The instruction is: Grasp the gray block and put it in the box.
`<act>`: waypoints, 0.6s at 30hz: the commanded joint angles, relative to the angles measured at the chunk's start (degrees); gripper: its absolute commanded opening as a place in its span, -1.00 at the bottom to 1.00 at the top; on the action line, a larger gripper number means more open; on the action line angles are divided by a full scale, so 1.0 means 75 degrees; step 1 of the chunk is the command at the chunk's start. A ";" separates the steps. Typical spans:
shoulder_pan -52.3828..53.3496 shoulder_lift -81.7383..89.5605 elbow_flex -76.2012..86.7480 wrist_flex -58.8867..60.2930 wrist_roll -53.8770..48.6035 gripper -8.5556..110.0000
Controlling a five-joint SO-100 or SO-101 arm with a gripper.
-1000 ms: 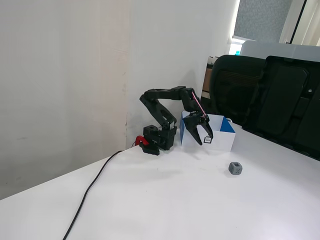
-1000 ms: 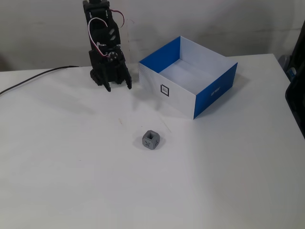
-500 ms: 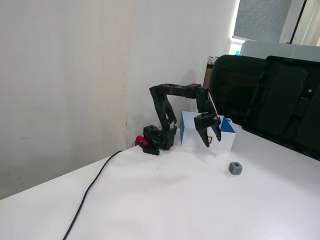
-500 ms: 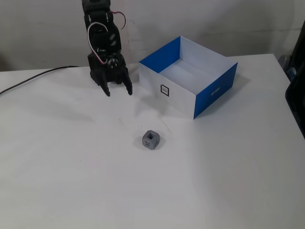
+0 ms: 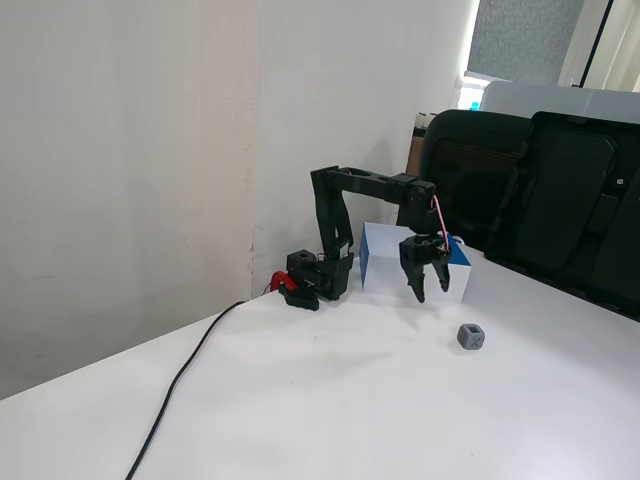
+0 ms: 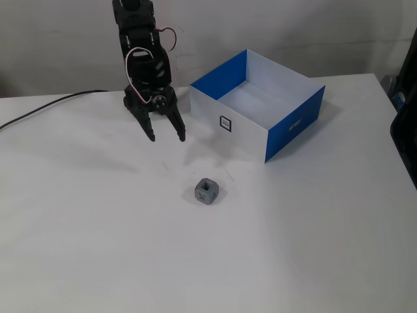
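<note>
The gray block (image 6: 207,192) is a small cube with dark marks, lying alone on the white table; it also shows in a fixed view as the gray block (image 5: 471,337). Behind it stands the box (image 6: 287,127), white and blue, with a small black-and-white label on its front; the box (image 5: 380,265) is partly hidden by the arm in a fixed view. My gripper (image 6: 167,136) hangs open above the table, left of the box and short of the block, holding nothing. In a fixed view the gripper (image 5: 431,294) points down in front of the box.
A black cable (image 5: 185,375) runs from the arm's base (image 5: 318,278) across the table toward the front edge. Dark chairs (image 5: 540,190) stand behind the table at the right. A wall rises close behind the arm.
The arm has stretched out from its folded pose, carrying the gripper forward toward the block. The jaws have stayed open. The block and box have not moved.
</note>
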 commanded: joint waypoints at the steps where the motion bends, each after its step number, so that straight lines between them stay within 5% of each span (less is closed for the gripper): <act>1: -0.0070 -0.0129 -0.0762 -0.0129 0.0176 -0.38; 18: -0.0328 -0.1570 -0.2133 -0.0035 0.0410 -0.39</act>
